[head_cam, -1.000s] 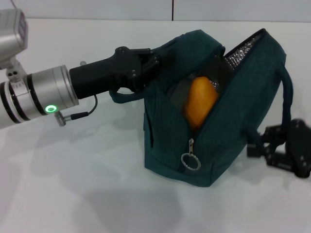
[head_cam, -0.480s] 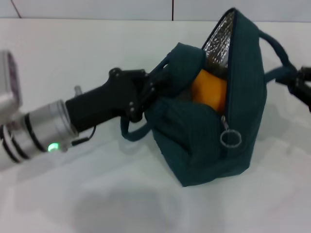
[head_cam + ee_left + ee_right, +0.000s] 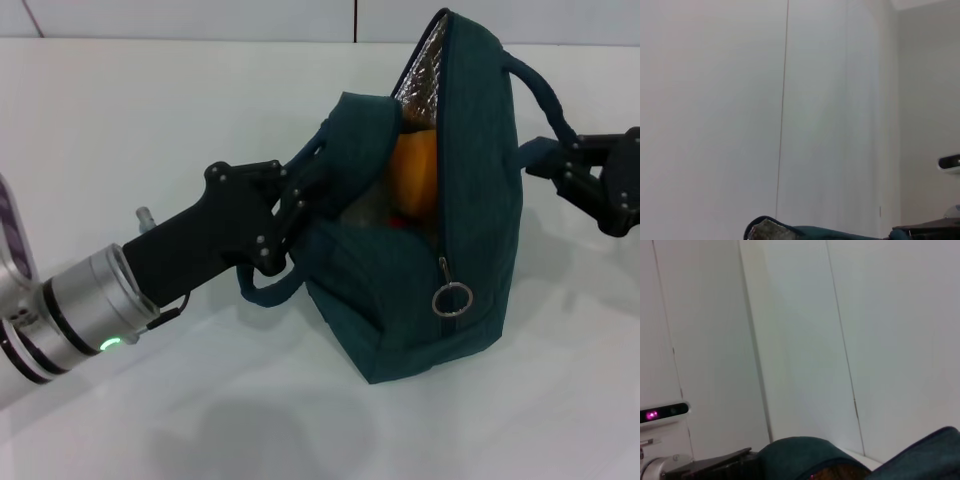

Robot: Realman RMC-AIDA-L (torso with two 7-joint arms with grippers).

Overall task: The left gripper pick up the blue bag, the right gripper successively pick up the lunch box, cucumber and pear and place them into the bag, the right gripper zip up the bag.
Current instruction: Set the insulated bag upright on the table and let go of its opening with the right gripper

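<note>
From the head view, the bag (image 3: 430, 240) stood unzipped on the counter (image 3: 150, 130), the pear (image 3: 413, 175) showing inside. The left claw (image 3: 295, 205) pinched its left side; the right claw (image 3: 560, 170) touched the right handle, grip unclear. Left wrist view showed only the bag's (image 3: 805, 233) rim; right wrist view the bag (image 3: 800, 457) below a wall.

Teal-blue bag (image 3: 470, 200), orange pear (image 3: 415, 175)
</note>
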